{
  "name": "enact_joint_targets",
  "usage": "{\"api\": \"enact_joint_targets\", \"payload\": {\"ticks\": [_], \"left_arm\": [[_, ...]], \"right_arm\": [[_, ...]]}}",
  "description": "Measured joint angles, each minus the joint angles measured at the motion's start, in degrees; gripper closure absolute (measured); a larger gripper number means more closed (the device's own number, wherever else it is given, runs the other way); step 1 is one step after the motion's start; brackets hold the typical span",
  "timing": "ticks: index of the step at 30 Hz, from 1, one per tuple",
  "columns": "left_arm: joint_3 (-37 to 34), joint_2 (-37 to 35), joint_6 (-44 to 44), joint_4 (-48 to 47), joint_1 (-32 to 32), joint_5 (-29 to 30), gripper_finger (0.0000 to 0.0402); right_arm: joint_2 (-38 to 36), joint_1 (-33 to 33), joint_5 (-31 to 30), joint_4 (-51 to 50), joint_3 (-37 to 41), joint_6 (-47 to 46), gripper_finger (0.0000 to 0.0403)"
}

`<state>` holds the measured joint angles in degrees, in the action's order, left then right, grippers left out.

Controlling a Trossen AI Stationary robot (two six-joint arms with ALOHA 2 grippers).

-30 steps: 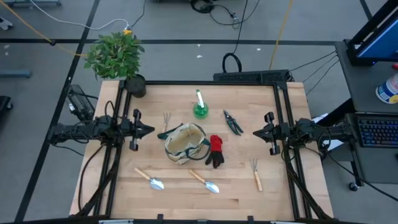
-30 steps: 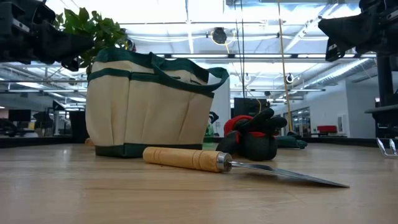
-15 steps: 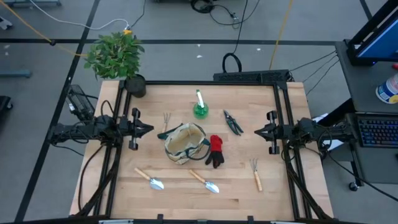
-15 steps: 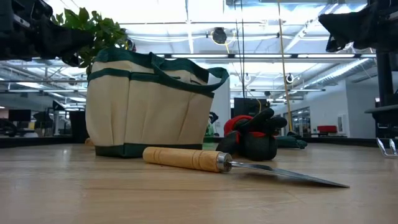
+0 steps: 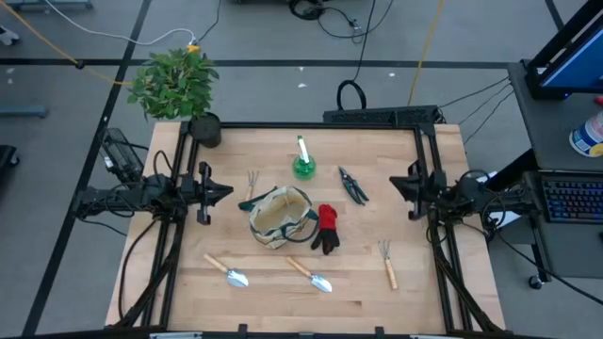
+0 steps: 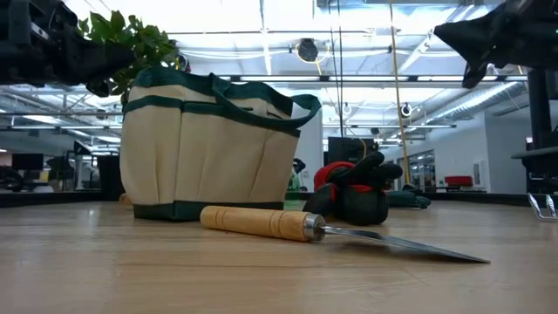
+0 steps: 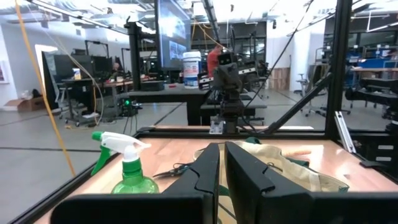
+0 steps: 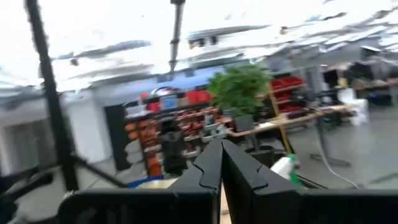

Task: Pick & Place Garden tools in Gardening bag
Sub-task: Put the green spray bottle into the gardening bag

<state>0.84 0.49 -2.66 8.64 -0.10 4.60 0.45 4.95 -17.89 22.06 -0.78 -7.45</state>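
The right gripper (image 5: pixel 395 185) hovers at the table's right edge, fingers together; the left gripper (image 5: pixel 226 194) waits opposite, also closed. Every tool lies outside the gardening bag (image 5: pixel 280 217). Risk: fingers left closed would shove the pruning shears (image 5: pixel 353 185) aside (nearest target). The high and left wrist views show the shears' position.

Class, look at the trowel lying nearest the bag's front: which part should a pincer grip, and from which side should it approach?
Grip the wooden handle of the trowel, coming straight down from above. It lies flat on the table, its handle toward the bag and its blade pointing away. The rounded handle is thicker than the thin, flat blade, so it likely offers the fingers more to close across, with open table on both sides.
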Motion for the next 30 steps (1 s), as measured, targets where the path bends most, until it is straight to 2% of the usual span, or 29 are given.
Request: {"api": "enact_joint_targets", "payload": {"ticks": [4,7,11,16,18,24,30], "left_arm": [[0.0,0.0,0.0,0.0,0.0,0.0,0.0369],[0.0,0.0,0.0,-0.1,0.0,0.0,0.0369],[0.0,0.0,0.0,0.1,0.0,-0.1,0.0369],[0.0,0.0,0.0,0.1,0.0,0.0,0.0369],[0.0,0.0,0.1,0.1,0.0,0.0,0.0369],[0.0,0.0,0.2,-0.3,0.0,0.1,0.0369],[0.0,0.0,0.3,-1.7,0.0,0.5,0.0369]], "right_arm": [[0.0,0.0,-6.5,0.7,0.0,-1.4,0.0403],[0.0,0.0,-9.4,1.7,0.0,1.6,0.0403],[0.0,0.0,-9.1,2.6,0.0,5.0,0.0403],[0.3,0.0,-4.4,3.0,-0.7,0.3,0.0403],[1.8,0.0,-4.2,2.9,-2.0,-1.4,0.0403],[11.7,0.0,-1.2,-0.8,-10.8,-0.5,0.0403],[26.7,0.0,-1.3,-10.7,-21.5,2.3,0.0403]]}}
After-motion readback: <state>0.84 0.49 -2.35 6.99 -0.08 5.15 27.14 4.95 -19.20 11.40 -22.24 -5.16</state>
